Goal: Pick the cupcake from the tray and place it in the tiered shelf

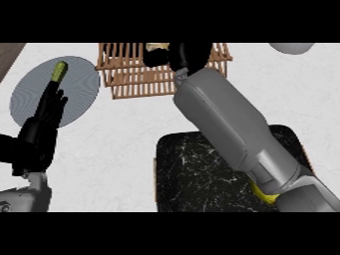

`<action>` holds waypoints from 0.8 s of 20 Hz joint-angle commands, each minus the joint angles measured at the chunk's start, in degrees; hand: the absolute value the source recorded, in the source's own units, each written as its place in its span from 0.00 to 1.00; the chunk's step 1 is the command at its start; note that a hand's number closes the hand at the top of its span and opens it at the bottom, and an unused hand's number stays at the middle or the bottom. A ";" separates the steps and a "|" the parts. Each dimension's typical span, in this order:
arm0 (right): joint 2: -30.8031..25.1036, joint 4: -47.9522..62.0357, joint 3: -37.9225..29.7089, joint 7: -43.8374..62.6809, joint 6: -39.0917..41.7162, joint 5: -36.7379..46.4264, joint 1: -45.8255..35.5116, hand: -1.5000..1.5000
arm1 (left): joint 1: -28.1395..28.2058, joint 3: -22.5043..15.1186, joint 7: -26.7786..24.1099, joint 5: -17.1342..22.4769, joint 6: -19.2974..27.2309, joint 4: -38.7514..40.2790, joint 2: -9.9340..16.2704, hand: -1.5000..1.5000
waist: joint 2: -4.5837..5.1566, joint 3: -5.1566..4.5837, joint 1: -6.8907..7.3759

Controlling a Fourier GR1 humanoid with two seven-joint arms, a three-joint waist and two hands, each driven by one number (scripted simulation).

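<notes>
- Right hand (183, 56): top centre of the frame, over the wooden tiered shelf (139, 79). Its fingers are curled around a pale object (158, 47), judged to be the cupcake; most of it is hidden by the hand.
- Tray (194, 174): black marbled slab at the lower centre, partly covered by the right forearm. No cupcake is visible on it. A yellow item (264, 196) shows at its lower right edge, under the forearm.
- Left hand (36, 134): lower left of the frame, fingers straight, resting and holding nothing. Its fingertips lie over the grey plate (77, 104), near a green item (58, 71).
- Risk 1: release above the slats instead of on them; the cupcake may tip or roll off the shelf edge.
- Risk 2: the hand may nudge the shelf across the bench (290, 94) while withdrawing.
- Risk 3: the forearm may sweep the yellow item on retraction.
</notes>
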 commanded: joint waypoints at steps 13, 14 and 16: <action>0.15 11.56 -5.59 -20.46 -8.33 -20.26 -3.55 0.00 | -1.37 2.55 1.79 1.21 -2.03 -0.17 1.78 0.50 | 0.01 0.02 0.11; 0.16 13.30 -6.33 -21.21 -8.80 -21.38 -5.46 0.00 | -0.85 0.87 -0.42 0.09 -1.39 1.52 -0.06 0.50 | 0.18 0.01 0.44; 0.16 9.97 -9.25 -26.34 -9.02 -22.72 -3.65 0.00 | 2.28 1.42 -0.43 0.25 -1.78 -1.85 0.87 0.50 | -0.11 0.05 -0.12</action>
